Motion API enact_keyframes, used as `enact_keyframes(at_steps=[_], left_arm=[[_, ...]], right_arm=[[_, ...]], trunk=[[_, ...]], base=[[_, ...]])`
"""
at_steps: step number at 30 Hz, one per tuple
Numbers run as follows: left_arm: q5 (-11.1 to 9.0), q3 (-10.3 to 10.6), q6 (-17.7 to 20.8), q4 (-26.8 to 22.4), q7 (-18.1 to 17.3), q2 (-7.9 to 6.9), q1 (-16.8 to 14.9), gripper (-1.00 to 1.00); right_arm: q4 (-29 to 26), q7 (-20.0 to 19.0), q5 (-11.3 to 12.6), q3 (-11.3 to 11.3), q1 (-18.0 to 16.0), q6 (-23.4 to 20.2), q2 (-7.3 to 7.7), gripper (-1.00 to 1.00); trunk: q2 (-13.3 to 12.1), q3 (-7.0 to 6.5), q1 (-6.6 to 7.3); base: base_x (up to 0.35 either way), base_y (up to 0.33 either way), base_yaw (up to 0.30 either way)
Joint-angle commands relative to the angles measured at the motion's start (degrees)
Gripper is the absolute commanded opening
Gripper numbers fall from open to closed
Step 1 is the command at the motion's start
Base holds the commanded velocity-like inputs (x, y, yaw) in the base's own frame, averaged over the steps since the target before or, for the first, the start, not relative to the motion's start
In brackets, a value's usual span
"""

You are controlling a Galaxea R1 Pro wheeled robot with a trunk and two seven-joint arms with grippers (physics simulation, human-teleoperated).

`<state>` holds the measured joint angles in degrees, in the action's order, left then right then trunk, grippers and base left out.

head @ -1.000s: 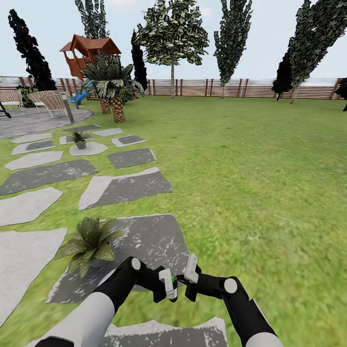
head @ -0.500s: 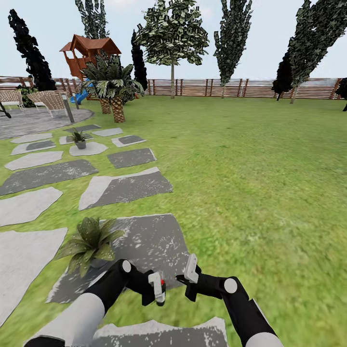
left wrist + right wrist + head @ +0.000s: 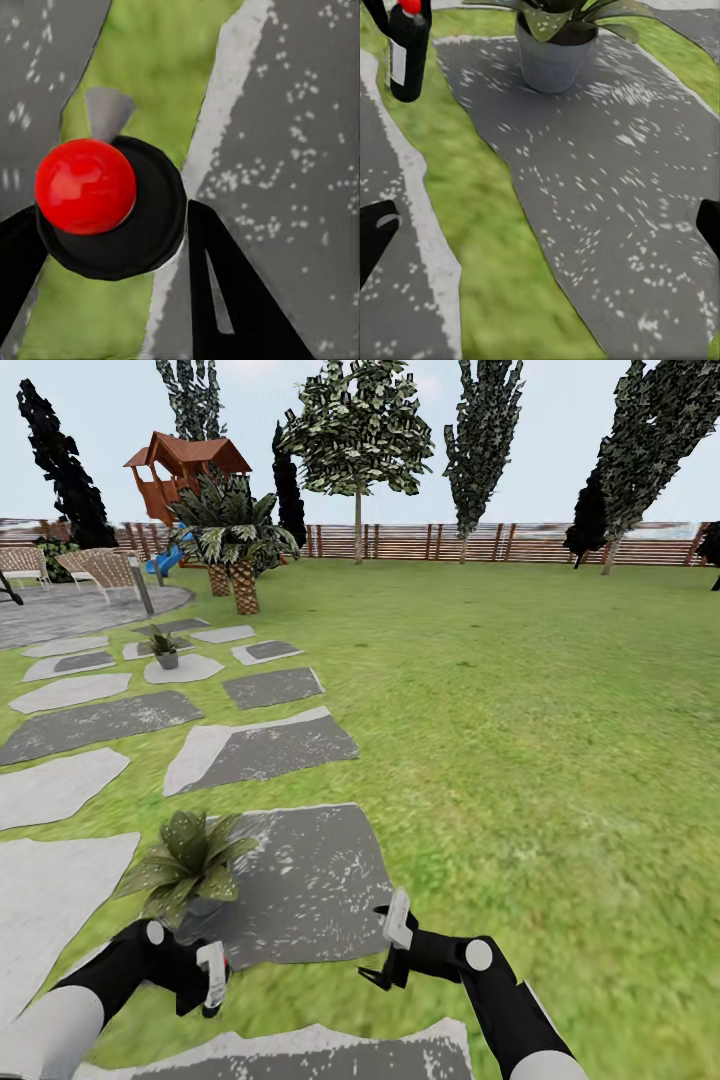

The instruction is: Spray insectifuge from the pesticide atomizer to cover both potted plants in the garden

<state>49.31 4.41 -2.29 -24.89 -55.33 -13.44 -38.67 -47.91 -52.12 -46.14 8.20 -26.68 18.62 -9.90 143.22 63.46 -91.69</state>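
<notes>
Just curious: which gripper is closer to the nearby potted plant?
Left. The left gripper, holding the atomizer, sits just below the plant; the right gripper is farther off to its right.

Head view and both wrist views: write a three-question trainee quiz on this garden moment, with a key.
1. True or false: the left gripper is shut on the pesticide atomizer.
2. Multiple choice: the near potted plant stands on A) bare lawn, B) a dark grey stepping stone, C) the round patio.
3. Fill in: the right gripper is ____ and holds nothing.

Key: 1 true; the left wrist view shows the red-topped bottle between the dark fingers. 2 B; the right wrist view shows its grey pot on the speckled stone. 3 open; its fingertips sit far apart in the right wrist view.
</notes>
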Motion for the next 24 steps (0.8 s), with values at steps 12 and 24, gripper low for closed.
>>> enact_keyframes(at_steps=[12,24], left_arm=[[-27.36,-17.44,-11.89,16.39,30.54,-0.1,5.37,-1.0],[-43.08,-17.66,-23.59,16.95,40.25,-0.32,16.6,-1.0]], right_arm=[[28.76,28.39,-0.17,3.94,0.05,2.68,11.82,1.0],[35.29,61.03,18.96,4.4,0.16,5.02,12.48,1.0]], trunk=[[0.02,0.05,0.01],[0.02,0.05,0.01]], base=[[0.0,0.0,0.0],[0.0,0.0,0.0]])
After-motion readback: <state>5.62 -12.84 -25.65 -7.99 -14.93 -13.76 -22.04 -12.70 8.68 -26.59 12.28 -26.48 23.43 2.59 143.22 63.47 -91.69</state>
